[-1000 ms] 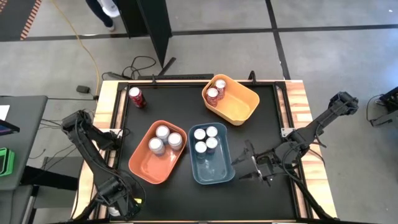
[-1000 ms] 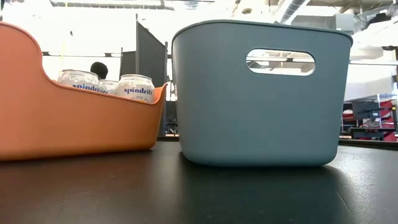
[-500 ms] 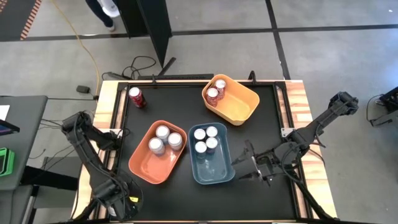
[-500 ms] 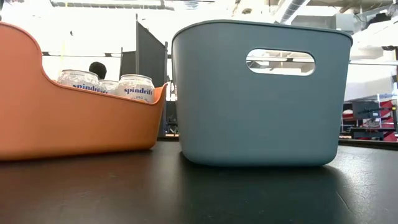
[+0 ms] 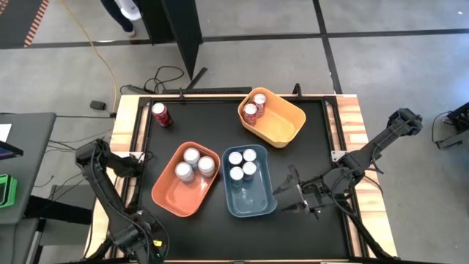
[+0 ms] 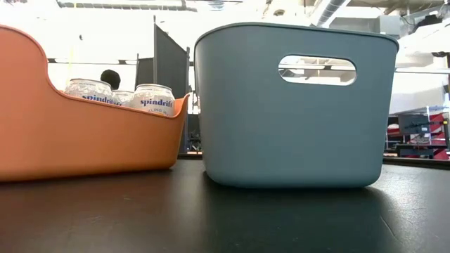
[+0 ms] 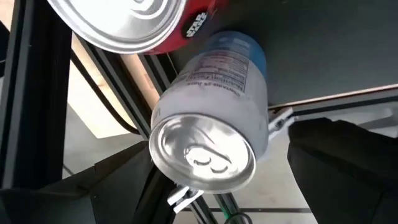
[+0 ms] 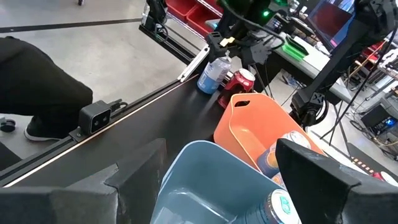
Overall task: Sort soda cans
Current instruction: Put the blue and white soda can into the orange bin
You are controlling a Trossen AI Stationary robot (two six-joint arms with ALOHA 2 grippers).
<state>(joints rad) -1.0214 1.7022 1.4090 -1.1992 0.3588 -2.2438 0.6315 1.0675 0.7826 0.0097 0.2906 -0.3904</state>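
Near the counter's (image 5: pixel 308 147) near-left corner, the left pincer (image 5: pixel 135 242) is mostly cut off in the high view; its wrist view shows its fingers spread around a pale blue-and-white can (image 7: pixel 214 118), a red can (image 7: pixel 134 22) cropped beside it. The right pincer (image 5: pixel 282 199) stands spread just right of the blue bin (image 5: pixel 253 205), which holds four silver-topped cans (image 5: pixel 242 163). The orange bin (image 5: pixel 172 199) holds three cans (image 5: pixel 194 165). Farther off, the yellow bin (image 5: pixel 286 125) holds two red cans (image 5: pixel 253 107); one red can (image 5: pixel 160 114) stands alone far left.

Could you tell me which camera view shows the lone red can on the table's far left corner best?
The high view: the red can stands upright, alone, outside every bin. The other views do not clearly show it.
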